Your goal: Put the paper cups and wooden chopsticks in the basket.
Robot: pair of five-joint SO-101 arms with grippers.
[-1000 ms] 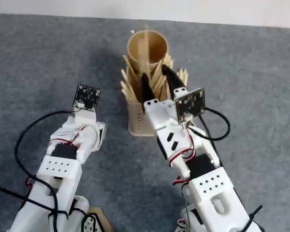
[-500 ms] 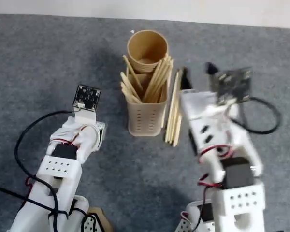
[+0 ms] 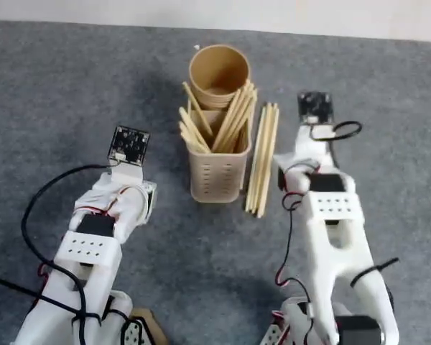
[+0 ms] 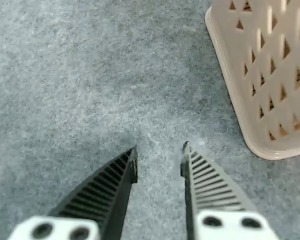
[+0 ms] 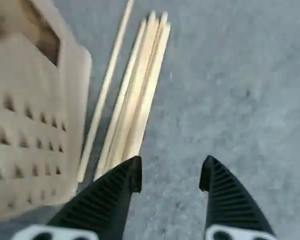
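A beige perforated basket (image 3: 217, 176) stands mid-table with several wooden chopsticks (image 3: 223, 122) leaning in it. A brown paper cup (image 3: 218, 70) stands upright at its far end; whether it is inside or just behind I cannot tell. A bundle of chopsticks (image 3: 262, 158) lies flat on the carpet against the basket's right side. My right gripper (image 5: 171, 167) hangs open over bare carpet just to the right of that bundle (image 5: 135, 105), holding nothing. My left gripper (image 4: 160, 150) is open over bare carpet, a little left of the basket (image 4: 262, 75).
Grey carpet (image 3: 72, 79) covers the table. The left arm (image 3: 104, 215) stands left of the basket and the right arm (image 3: 327, 208) to its right. A pale strip (image 3: 215, 11) runs along the far edge. A black cable (image 3: 39, 208) loops beside the left arm.
My right arm has pulled back from over the basket to its right side and turned downward. A bundle of chopsticks now lies on the carpet beside the basket. The left arm has kept still.
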